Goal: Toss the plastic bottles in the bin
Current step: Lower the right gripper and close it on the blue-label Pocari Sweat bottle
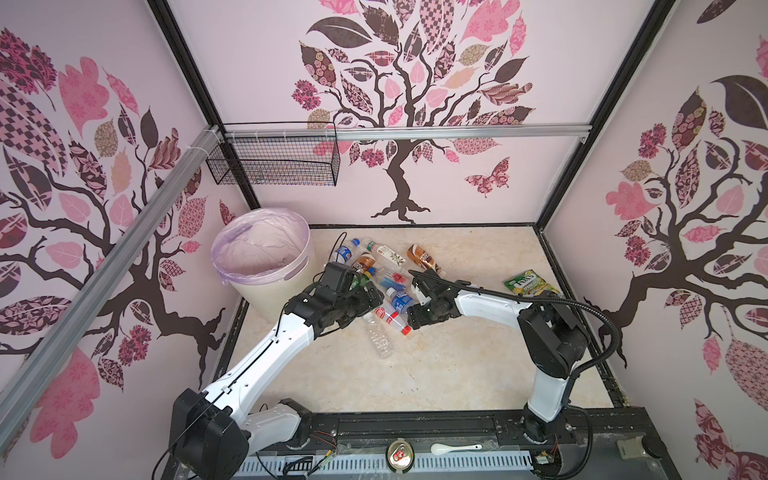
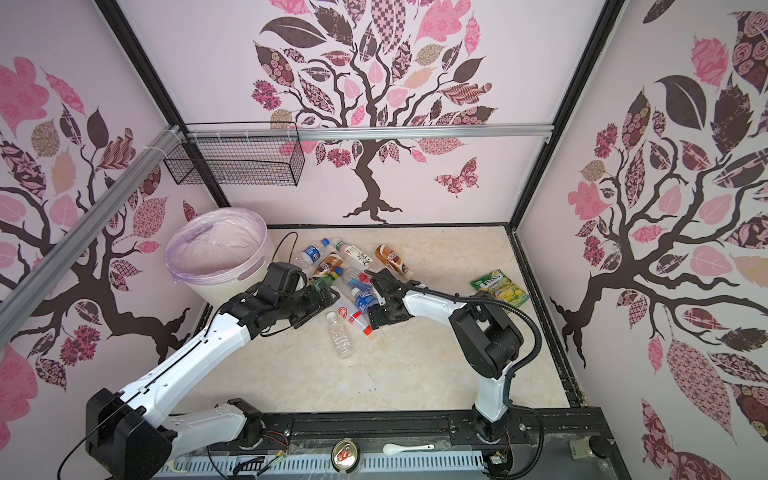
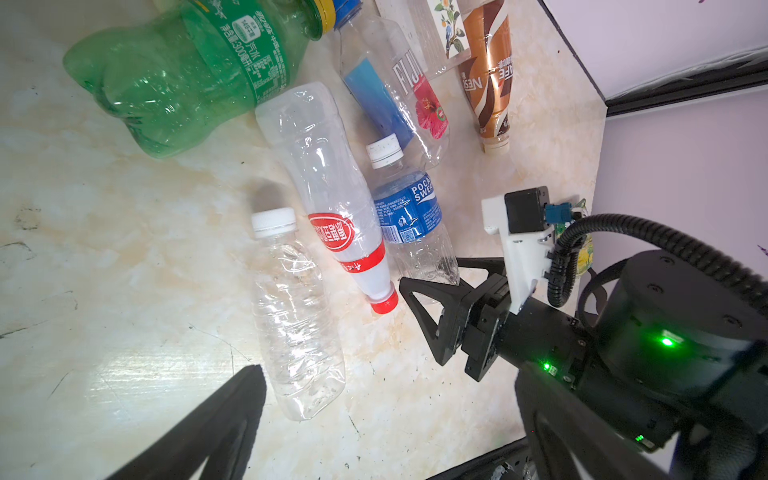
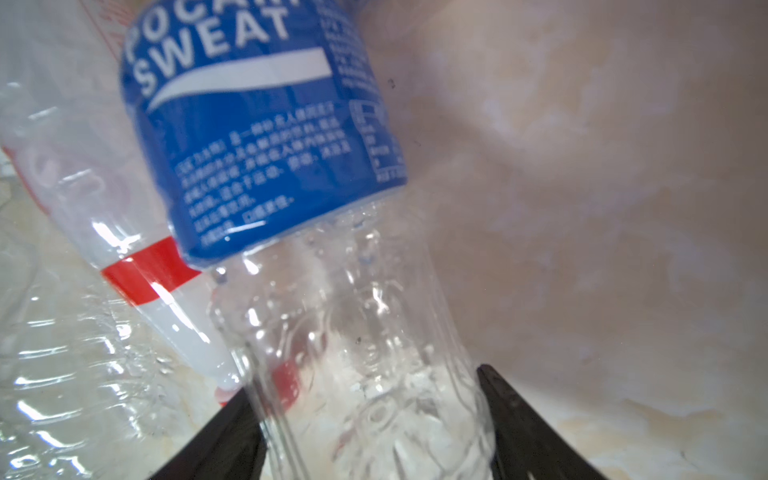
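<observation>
Right gripper (image 4: 365,386) is down at table level with its two black fingers either side of the clear base of the Pocari Sweat bottle (image 4: 266,124). The plastic fills the gap between them. I cannot tell whether they are pinching yet or only bracketing it.

Key relation: the bottle lies flat on the marbled tabletop (image 1: 457,365), with its long axis in line with the claw's reach. The base points into the jaws and the white cap points away, toward the back of the pile. The fingers therefore span its width, which looks like the right way to take it.

Neighbour to watch: the red-labelled bottle (image 3: 345,232) lies touching alongside. Its red cap sits just beside one finger — a squeeze here could catch it or drag it along.

Left gripper (image 1: 370,297) hovers over the near-left edge of the pile, fingers spread wide and holding nothing. A clear unlabelled bottle (image 3: 295,316) and a green bottle (image 3: 178,79) lie below it.

The other plastic bottles are clustered mid-table, all lying down. The bin (image 1: 266,291) stands at the back left, beside the left arm and well apart from the right claw.

Judgement: the right arm is nearer this bottle and the left arm is nearer the bin — carrying it over means crossing the pile and clearing the left arm.
</observation>
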Tool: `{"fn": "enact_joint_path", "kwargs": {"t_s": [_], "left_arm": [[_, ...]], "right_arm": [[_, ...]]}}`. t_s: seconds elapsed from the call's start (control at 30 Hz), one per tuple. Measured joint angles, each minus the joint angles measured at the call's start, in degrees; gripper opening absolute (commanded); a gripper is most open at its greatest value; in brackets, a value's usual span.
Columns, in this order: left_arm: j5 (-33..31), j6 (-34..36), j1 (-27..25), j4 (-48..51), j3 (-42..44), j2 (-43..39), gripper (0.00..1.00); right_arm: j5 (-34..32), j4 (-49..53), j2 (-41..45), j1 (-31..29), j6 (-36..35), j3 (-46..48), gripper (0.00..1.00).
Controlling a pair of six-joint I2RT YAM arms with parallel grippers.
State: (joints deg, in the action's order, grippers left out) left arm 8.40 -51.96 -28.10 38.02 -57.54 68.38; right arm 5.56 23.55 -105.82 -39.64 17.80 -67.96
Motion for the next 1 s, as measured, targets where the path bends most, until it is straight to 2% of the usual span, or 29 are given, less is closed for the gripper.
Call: {"fn": "enact_joint_path", "kwargs": {"t_s": [0.2, 0.4, 0.67, 1.0], "left_arm": [[0.0, 0.07, 0.66, 0.15, 0.0, -0.13, 0.98], [0.02, 0.02, 1.42, 0.09, 0.02, -0.13, 0.98], [0.02, -0.57, 1.49, -0.87, 0.0, 0.57, 0.98], [0.02, -2.29, 1.49, -2.32, -2.12, 4.94, 0.98]], "right_arm": [[0.07, -0.33, 0.0, 0.0, -0.17, -0.02, 0.62], [0.04, -0.39, 0.02, 0.0, -0.17, 0.04, 0.58], [-0.09, -0.74, 0.76, 0.0, -0.13, 1.29, 0.57], [-1.36, 0.79, 9.46, 0.0, 0.02, 3.23, 0.56]]}}
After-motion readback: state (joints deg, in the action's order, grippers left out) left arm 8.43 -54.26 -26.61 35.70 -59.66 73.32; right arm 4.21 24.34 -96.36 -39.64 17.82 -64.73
